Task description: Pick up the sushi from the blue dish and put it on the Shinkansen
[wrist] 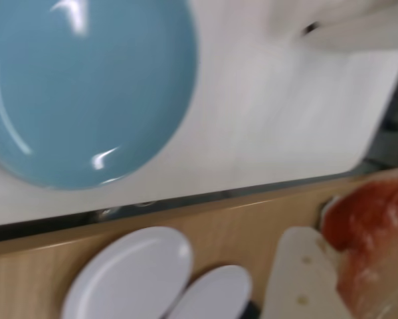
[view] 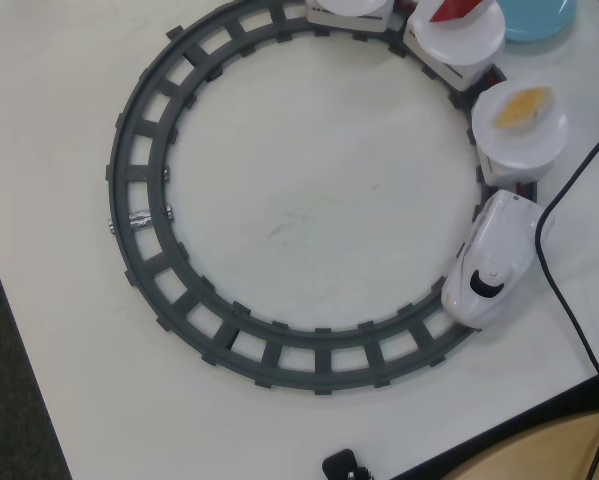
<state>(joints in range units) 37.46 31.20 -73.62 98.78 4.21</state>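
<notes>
Sushi with a red-orange topping (wrist: 375,229) sits at the lower right of the wrist view, hard against a pale flat finger (wrist: 298,276) of the gripper (wrist: 331,266); the image is blurred, so whether the fingers are pinching the piece or merely beside it cannot be told. In the overhead view a red tip (view: 452,10) shows at the top edge, over one round white plate (view: 457,35); contact with the plate is not readable.

Round glossy sky-blue dish (wrist: 86,86) fills the upper left of the wrist view, bare, resting on the white table (wrist: 278,119). In the overhead view only its lower edge (view: 539,18) shows, top right, just beside the wagons.

White plastic toy bullet train (view: 494,258) stands on the dark grey ring track (view: 149,215) at the right, black windshield pointing down-left. The wagon plate behind it (view: 519,125) carries a yellow-orange piece (view: 524,105). A black cable (view: 569,200) runs down the right side.
</notes>
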